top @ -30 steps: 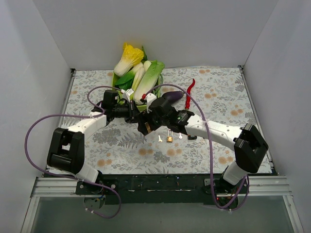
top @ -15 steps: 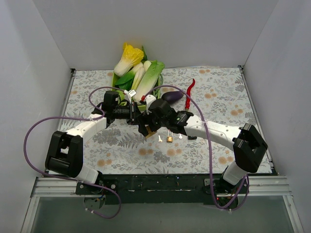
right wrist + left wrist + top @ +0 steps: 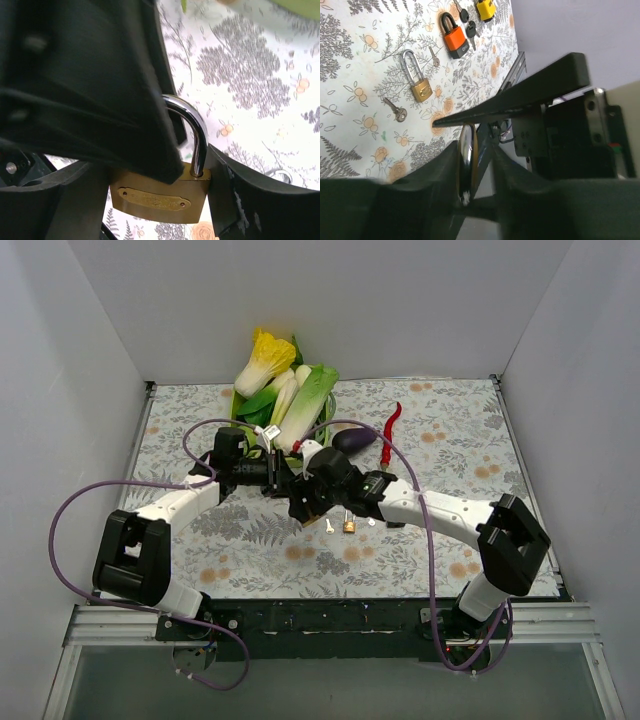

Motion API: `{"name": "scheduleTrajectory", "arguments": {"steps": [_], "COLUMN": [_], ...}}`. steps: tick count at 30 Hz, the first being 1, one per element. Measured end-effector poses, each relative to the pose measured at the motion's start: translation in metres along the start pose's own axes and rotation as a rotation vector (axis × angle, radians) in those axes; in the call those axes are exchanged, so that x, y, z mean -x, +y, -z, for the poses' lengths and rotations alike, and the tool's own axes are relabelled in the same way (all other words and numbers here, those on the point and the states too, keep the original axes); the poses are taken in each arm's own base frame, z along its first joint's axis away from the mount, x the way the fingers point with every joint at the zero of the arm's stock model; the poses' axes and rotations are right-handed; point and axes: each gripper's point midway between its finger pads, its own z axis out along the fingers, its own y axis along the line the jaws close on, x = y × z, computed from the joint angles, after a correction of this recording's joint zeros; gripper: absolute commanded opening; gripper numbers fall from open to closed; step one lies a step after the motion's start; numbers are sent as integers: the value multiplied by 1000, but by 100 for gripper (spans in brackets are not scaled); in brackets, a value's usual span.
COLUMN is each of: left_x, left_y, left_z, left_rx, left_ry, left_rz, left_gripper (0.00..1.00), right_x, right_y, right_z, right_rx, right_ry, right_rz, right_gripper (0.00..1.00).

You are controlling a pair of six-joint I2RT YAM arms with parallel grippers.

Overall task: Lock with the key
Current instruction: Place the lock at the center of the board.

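A brass padlock [image 3: 159, 199] with a chrome shackle [image 3: 199, 134] sits between my right gripper's [image 3: 157, 185] fingers, held above the table at mid-scene [image 3: 301, 505]. My left gripper [image 3: 283, 483] meets it from the left. Its black fingers [image 3: 125, 100] lie in front of and behind the shackle's left leg. In the left wrist view the padlock [image 3: 466, 160] shows edge-on between the left gripper's [image 3: 475, 150] nearly closed jaws. Loose keys [image 3: 329, 526] [image 3: 396, 111] lie on the floral cloth. I cannot see any key in either gripper.
A small brass padlock [image 3: 348, 526] [image 3: 418, 80], an orange padlock [image 3: 455, 37], a yellow padlock [image 3: 485, 8] and black-headed keys [image 3: 470, 30] lie below the right arm. Leafy vegetables [image 3: 290, 390], an eggplant [image 3: 352, 438] and a red chili [image 3: 391, 420] lie at the back. White walls enclose the table.
My left gripper has barely moved and is opening. My right gripper has shifted a little and has just closed on the padlock.
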Motion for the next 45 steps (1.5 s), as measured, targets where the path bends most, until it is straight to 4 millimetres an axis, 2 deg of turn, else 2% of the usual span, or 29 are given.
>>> {"name": "scheduleTrajectory", "arguments": {"steps": [1, 3, 4, 7, 10, 14, 17, 22, 25, 27, 30, 33, 36, 37, 39, 45], "left_x": [0, 2, 5, 19, 39, 63, 73, 89, 100, 104, 106, 108, 108, 108, 109, 109], "left_y": [1, 3, 5, 15, 18, 11, 6, 12, 19, 22, 24, 26, 26, 27, 27, 28], "left_z": [0, 2, 4, 16, 39, 71, 87, 116, 136, 144, 149, 152, 153, 153, 154, 155], "left_rx": [2, 12, 23, 65, 98, 139, 163, 223, 260, 277, 287, 292, 293, 293, 295, 298], "left_ry": [-1, -10, -20, -86, -183, -321, -391, -504, -581, -613, -632, -642, -646, -647, -649, -653], "left_rz": [2, 18, 35, 58, 67, 35, 16, 39, 68, 85, 97, 104, 108, 108, 109, 110], "left_gripper": [53, 65, 76, 88, 91, 94, 98, 98, 98, 98, 98, 98, 98, 98, 98, 98], "right_x": [-4, -18, -27, -46, -58, -74, -83, -85, -80, -78, -76, -76, -73, -73, -72, -71], "right_y": [-2, -7, -10, -17, -20, -24, -26, -25, -23, -23, -24, -27, -28, -28, -29, -29], "right_z": [-1, -3, -5, -7, -12, -26, -38, -55, -63, -65, -68, -74, -78, -78, -79, -79], "right_rx": [-6, -28, -42, -71, -94, -132, -161, -197, -208, -222, -244, -271, -289, -292, -298, -306], "right_ry": [10, 54, 82, 142, 180, 238, 281, 314, 309, 308, 305, 301, 286, 286, 281, 276], "right_rz": [-4, -22, -36, -77, -126, -199, -252, -331, -372, -392, -414, -424, -438, -441, -451, -474], "right_gripper": [1, 1, 1, 1, 1, 1, 1, 1, 11, 12, 16, 24, 39, 47, 50, 75]}}
